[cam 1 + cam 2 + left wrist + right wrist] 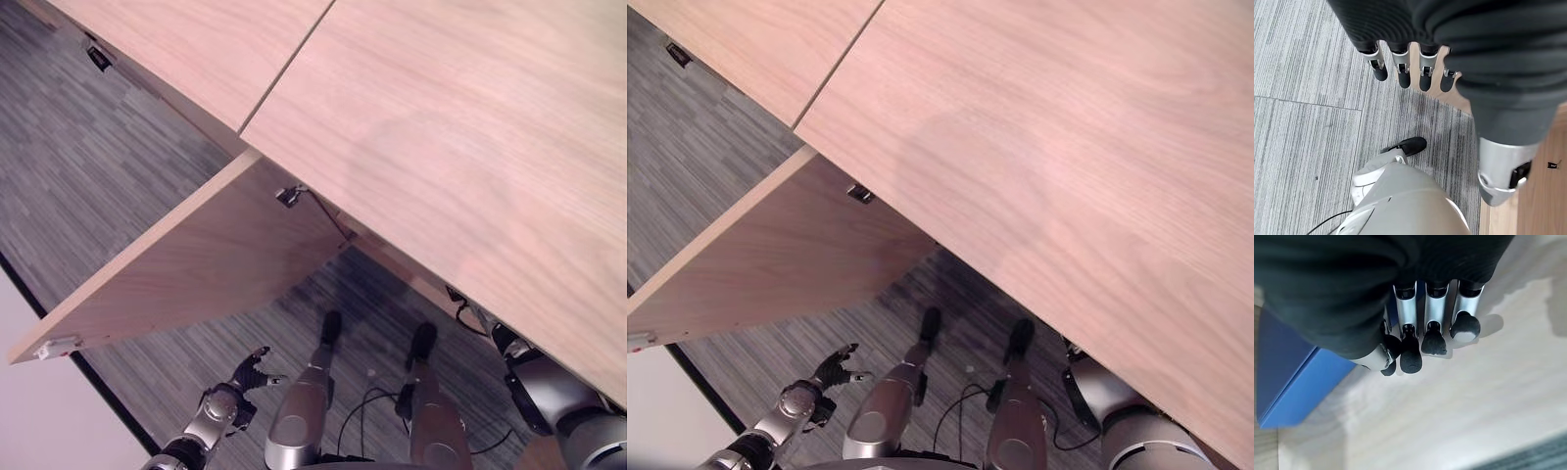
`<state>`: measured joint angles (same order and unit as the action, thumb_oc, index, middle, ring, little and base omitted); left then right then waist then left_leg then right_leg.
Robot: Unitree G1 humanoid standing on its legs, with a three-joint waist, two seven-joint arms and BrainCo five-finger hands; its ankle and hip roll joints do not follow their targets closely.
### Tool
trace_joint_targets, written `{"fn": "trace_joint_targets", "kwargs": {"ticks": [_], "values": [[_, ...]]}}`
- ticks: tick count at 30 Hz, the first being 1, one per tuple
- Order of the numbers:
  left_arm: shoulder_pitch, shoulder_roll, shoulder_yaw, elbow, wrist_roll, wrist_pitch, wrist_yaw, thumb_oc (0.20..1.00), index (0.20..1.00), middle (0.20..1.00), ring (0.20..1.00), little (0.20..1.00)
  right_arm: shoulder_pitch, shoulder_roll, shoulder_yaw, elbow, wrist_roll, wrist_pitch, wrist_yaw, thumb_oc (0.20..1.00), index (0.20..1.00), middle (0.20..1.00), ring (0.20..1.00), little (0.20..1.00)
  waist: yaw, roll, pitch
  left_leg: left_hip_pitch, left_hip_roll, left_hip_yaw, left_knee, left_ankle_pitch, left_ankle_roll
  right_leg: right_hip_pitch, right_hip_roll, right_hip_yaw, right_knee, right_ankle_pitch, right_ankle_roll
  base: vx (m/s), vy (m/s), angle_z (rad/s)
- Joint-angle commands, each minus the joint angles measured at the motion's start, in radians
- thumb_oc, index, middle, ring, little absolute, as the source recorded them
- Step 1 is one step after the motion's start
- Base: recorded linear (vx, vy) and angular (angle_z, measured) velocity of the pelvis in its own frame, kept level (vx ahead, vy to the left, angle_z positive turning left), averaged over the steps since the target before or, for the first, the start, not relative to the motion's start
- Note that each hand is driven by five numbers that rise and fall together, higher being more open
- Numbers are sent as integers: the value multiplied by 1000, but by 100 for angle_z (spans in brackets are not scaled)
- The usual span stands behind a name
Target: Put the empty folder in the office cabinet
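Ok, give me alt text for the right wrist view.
The right hand, fingers curled and holding nothing, hangs over a pale wooden shelf. Beside it on the wood is a blue folder, partly hidden by the hand's dark cover.

No text, label, number or sign can be read. The wooden cabinet top [460, 127], its open door [196, 264] and the grey carpet [88, 166] carry no print. On the wooden cabinet panel is a small dark tag [98, 57], too small to tell whether it bears any writing. The blue folder [1298, 382] shows a plain face with no lettering.
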<state>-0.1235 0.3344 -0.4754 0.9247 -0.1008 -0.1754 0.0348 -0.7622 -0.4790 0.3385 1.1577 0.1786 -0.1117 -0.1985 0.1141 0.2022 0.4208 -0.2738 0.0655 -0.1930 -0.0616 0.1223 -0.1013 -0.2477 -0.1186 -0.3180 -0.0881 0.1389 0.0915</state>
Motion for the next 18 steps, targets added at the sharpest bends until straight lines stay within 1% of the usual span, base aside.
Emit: {"fn": "trace_joint_targets", "kwargs": {"ticks": [1, 2, 3, 15, 16, 18], "values": [[-14, 57, -48, -8, -24, -18, -1, 1000, 1000, 1000, 1000, 1000, -62, -73, 7, 52, 58, -26, -30, 200, 200, 200, 200, 200, 16, -31, -10, -55, -28, 62, 67, -42, 10, -26, -86, 113, 196, -163, 59, -14, -4, 13], [-15, 59, -50, -11, -28, -17, -3, 1000, 1000, 1000, 1000, 1000, -80, -89, 8, 55, 64, -27, -34, 200, 200, 200, 200, 200, 19, -29, -6, -60, -28, 60, 66, -39, 9, -33, -86, 113, 198, -163, 59, -33, -5, 18], [-17, 75, -55, -20, -37, -21, -12, 1000, 1000, 1000, 1000, 1000, -158, -154, 19, 74, 70, -31, -45, 200, 200, 200, 200, 200, 23, -16, 11, -72, -30, 52, 53, -27, 4, -50, -87, 105, 205, -167, 59, -23, -13, 19], [-5, 106, -82, -64, -45, -27, -37, 1000, 1000, 1000, 1000, 1000, -305, -294, 50, 126, 79, -32, -64, 200, 200, 200, 200, 200, 34, -6, 11, -52, -37, 32, 7, -11, -6, -45, -90, 86, 207, -176, 59, 3, -16, 13], [-4, 112, -80, -62, -50, -28, -41, 1000, 1000, 1000, 1000, 1000, -339, -329, 61, 138, 80, -30, -67, 200, 200, 200, 200, 200, 37, -6, 7, -49, -37, 29, 0, -9, -8, -44, -92, 82, 206, -174, 61, 9, -20, 4], [-5, 113, -80, -58, -48, -28, -42, 1000, 1000, 1000, 1000, 1000, -350, -337, 67, 142, 78, -28, -67, 200, 200, 200, 200, 200, 36, -6, 6, -47, -37, 28, -1, -9, -9, -44, -92, 82, 204, -174, 61, 8, -12, 4]]}}
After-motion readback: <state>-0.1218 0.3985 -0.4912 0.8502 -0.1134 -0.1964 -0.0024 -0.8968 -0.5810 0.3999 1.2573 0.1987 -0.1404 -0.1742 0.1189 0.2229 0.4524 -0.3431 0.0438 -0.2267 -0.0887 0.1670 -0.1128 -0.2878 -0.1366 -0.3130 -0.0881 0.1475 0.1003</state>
